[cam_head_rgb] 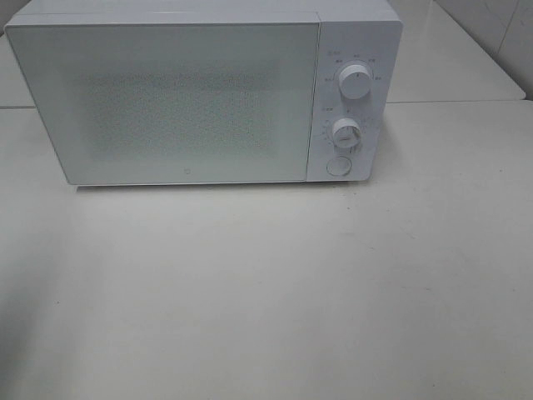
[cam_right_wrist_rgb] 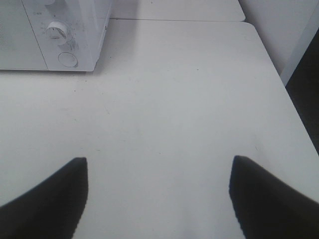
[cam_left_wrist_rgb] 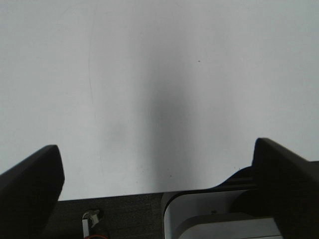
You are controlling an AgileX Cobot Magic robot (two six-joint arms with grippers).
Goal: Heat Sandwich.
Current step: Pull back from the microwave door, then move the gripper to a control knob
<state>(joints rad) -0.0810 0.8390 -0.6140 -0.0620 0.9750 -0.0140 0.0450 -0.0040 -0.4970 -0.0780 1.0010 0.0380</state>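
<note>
The sandwich is out of view. A white microwave (cam_head_rgb: 175, 100) stands at the back of the table with its door shut; its two knobs (cam_head_rgb: 354, 82) and round button (cam_head_rgb: 338, 166) are on its right panel. The right wrist view shows the microwave's (cam_right_wrist_rgb: 65, 35) knob side, far ahead of my right gripper (cam_right_wrist_rgb: 158, 199), which is open and empty above bare tabletop. My left gripper (cam_left_wrist_rgb: 157, 174) is open too, black fingers (cam_left_wrist_rgb: 30, 184) spread wide over plain white table, nothing between them. Neither gripper appears in the exterior high view.
The white table (cam_head_rgb: 266, 292) stretches in front of the microwave. A seam (cam_head_rgb: 458, 102) separates it from another table behind. The table's right edge (cam_right_wrist_rgb: 294, 119) drops off near a wall in the right wrist view.
</note>
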